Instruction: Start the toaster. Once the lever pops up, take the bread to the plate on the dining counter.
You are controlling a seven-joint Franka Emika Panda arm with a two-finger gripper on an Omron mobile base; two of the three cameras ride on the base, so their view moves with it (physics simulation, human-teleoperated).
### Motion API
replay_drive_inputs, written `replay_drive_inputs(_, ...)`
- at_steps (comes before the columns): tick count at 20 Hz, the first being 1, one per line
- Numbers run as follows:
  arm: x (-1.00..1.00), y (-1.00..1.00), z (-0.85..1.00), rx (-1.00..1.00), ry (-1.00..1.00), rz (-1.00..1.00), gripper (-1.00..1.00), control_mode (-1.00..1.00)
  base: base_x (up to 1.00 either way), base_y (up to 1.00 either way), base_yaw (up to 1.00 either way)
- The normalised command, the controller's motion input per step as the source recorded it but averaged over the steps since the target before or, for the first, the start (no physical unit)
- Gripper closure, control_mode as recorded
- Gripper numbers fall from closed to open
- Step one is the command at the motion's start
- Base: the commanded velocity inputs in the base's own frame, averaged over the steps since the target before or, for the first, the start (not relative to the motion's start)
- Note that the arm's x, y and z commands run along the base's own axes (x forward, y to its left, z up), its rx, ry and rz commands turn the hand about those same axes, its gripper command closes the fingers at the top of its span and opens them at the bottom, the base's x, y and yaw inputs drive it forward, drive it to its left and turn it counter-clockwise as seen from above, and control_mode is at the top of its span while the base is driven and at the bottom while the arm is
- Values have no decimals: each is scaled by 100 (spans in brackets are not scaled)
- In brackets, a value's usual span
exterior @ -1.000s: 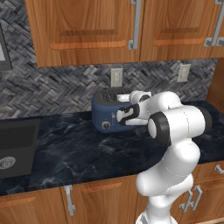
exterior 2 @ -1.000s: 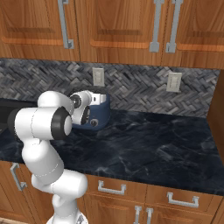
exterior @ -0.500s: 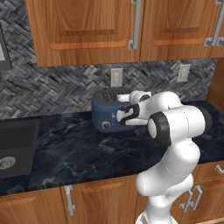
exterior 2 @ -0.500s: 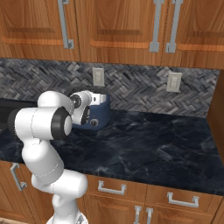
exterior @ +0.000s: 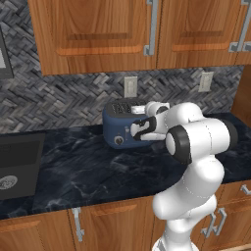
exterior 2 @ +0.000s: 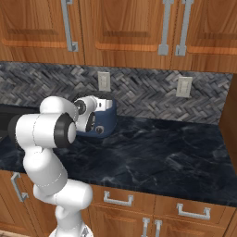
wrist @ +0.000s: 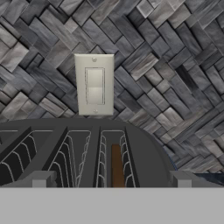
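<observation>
I've got the dark-blue toaster on the black marbled counter under the wall outlet. My arm's hand sits right at its front right end; sink off left.

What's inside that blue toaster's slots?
In the hand view, the toaster holds a brown slice of bread standing in one slot. The other slots look empty, though their depths stay hidden.

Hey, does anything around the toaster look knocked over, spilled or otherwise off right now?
Nothing stands out. The toaster sits upright and square on the dark counter, the bread stands on edge down in a slot, and no crumbs or spills show. The open gripper is at the toaster's front.
</observation>
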Motion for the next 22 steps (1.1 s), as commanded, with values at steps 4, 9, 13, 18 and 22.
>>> replay_drive_inputs(4,0,0,0,0,0,0,-100,-100,0,0,0)
replay_drive_inputs(9,0,0,0,0,0,0,-100,-100,0,0,0)
replay_drive_inputs(13,0,0,0,0,0,0,-100,-100,0,0,0)
replay_drive_inputs(18,0,0,0,0,0,0,-100,-100,0,0,0)
replay_drive_inputs(22,0,0,0,0,0,0,-100,-100,0,0,0)
